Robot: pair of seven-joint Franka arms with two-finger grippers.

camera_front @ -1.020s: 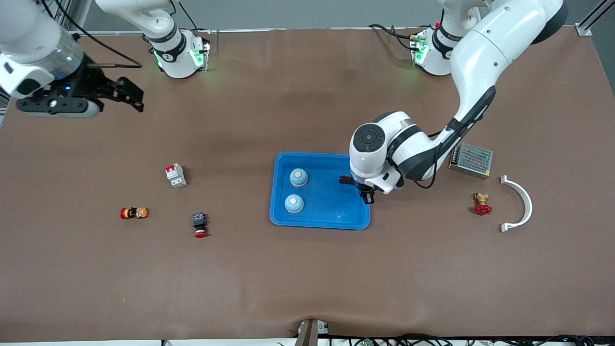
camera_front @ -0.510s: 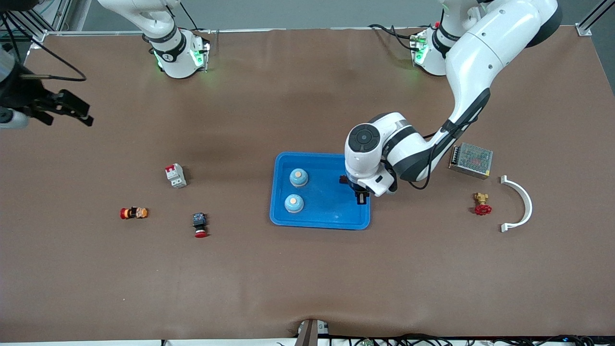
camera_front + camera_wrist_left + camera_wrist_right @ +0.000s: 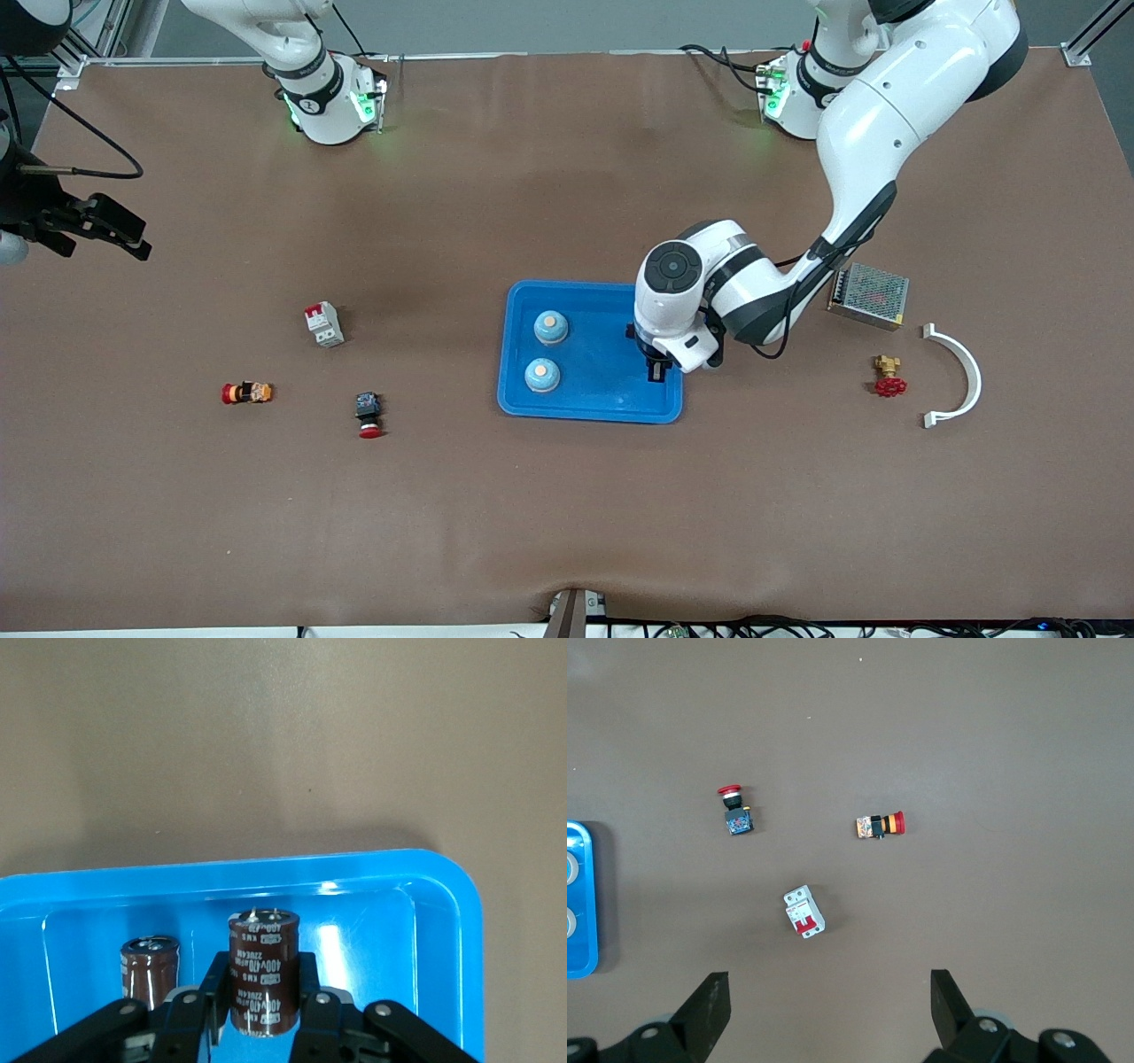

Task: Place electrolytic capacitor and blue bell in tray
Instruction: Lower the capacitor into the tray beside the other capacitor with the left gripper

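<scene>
Left gripper around cylindrical capacitor

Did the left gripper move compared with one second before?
Yes. The left gripper, shut on a capacitor, moved farther over the tray, toward the bells.

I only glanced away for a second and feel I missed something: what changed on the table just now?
The left gripper, shut on a brown cylindrical electrolytic capacitor, edged lower over the shallow bright-blue plastic tray, beside another brown capacitor standing there. The right gripper, open, swung toward the table's edge at the right arm's end. The two pale-blue domed bells stayed put.
</scene>
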